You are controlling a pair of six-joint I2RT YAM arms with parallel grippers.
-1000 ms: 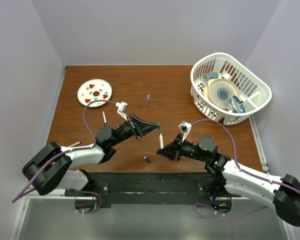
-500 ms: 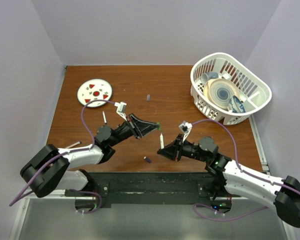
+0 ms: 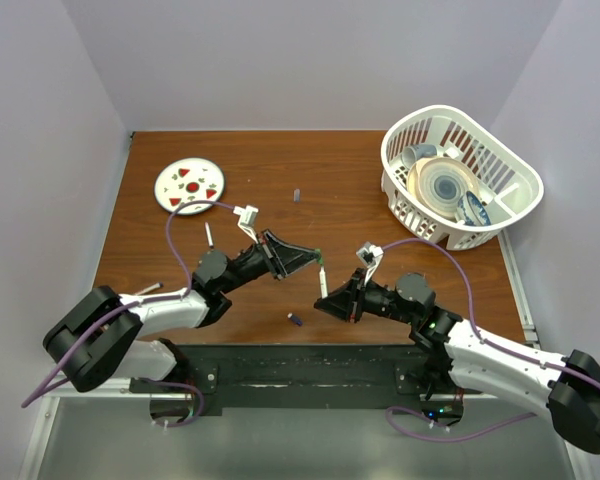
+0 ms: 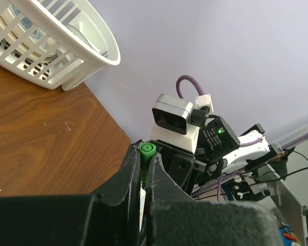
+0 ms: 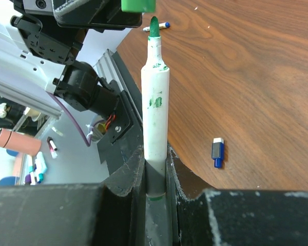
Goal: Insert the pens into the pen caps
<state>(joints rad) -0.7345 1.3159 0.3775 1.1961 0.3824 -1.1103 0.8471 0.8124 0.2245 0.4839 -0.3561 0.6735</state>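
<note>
My left gripper [image 3: 316,256] is shut on the green cap [image 3: 320,257], which sticks out past its tips in the left wrist view [image 4: 147,150]. My right gripper [image 3: 327,300] is shut on a white-barrelled pen [image 3: 323,282] and holds it upright. In the right wrist view the pen [image 5: 155,113] has its green tip [image 5: 154,25] just below the green cap [image 5: 138,5], a little apart from it. The blue cap [image 3: 295,320] lies on the table near the front edge. The dark cap [image 3: 296,195] lies farther back. Two more pens [image 3: 209,235] [image 3: 146,290] lie at the left.
A round plate with red spots [image 3: 190,186] sits at the back left. A white basket [image 3: 460,175] holding dishes stands at the back right and also shows in the left wrist view [image 4: 66,46]. The two arms meet over the middle of the brown table [image 3: 360,210].
My left gripper with the green cap drew slightly left, then came back right to just above the pen tip. The right gripper and its pen have stayed in place.
</note>
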